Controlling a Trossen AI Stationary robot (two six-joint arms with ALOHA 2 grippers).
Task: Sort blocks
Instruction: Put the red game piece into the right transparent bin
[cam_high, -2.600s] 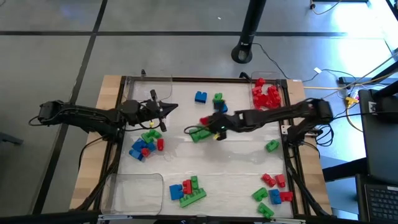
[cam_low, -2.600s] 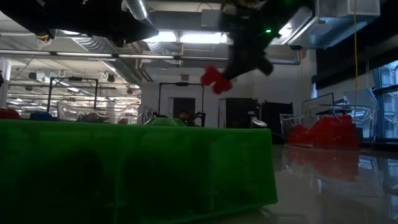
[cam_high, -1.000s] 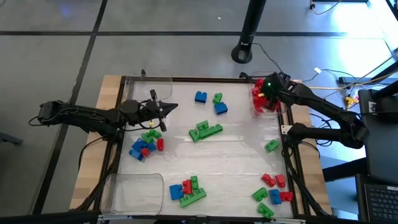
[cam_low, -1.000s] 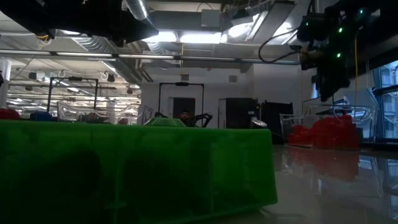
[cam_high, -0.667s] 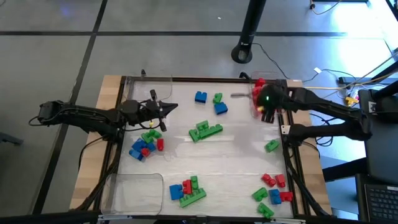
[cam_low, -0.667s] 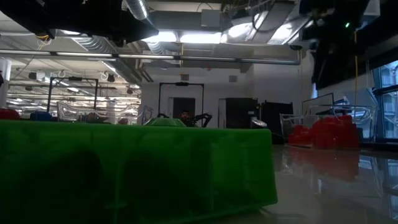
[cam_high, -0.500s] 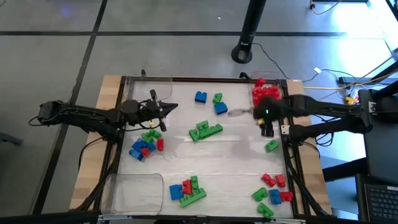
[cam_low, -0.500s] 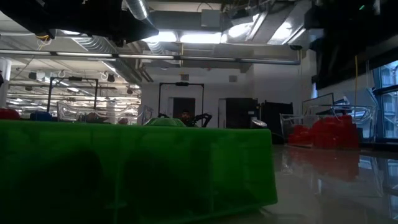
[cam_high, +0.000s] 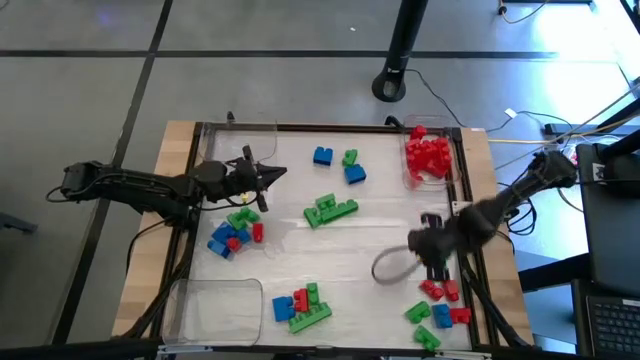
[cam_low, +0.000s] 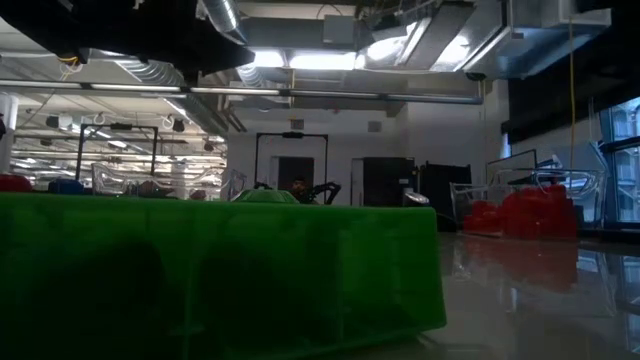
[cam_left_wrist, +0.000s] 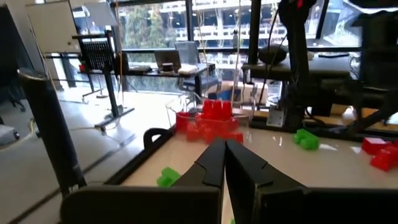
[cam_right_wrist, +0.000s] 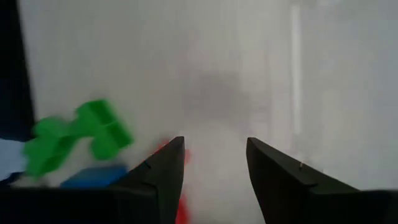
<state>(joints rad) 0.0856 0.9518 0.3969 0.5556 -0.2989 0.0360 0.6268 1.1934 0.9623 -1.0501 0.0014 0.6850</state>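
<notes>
No text, label, brand, number or sign can be read anywhere in these views; the blocks show plain studs with no lettering that can be made out; the arms and the table frame carry no legible marking; in the left wrist view a pale board stands in the room behind, perhaps a whiteboard, but nothing on it can be read; the low view shows only ceiling lights and dim room fittings, with no readable signs.
</notes>
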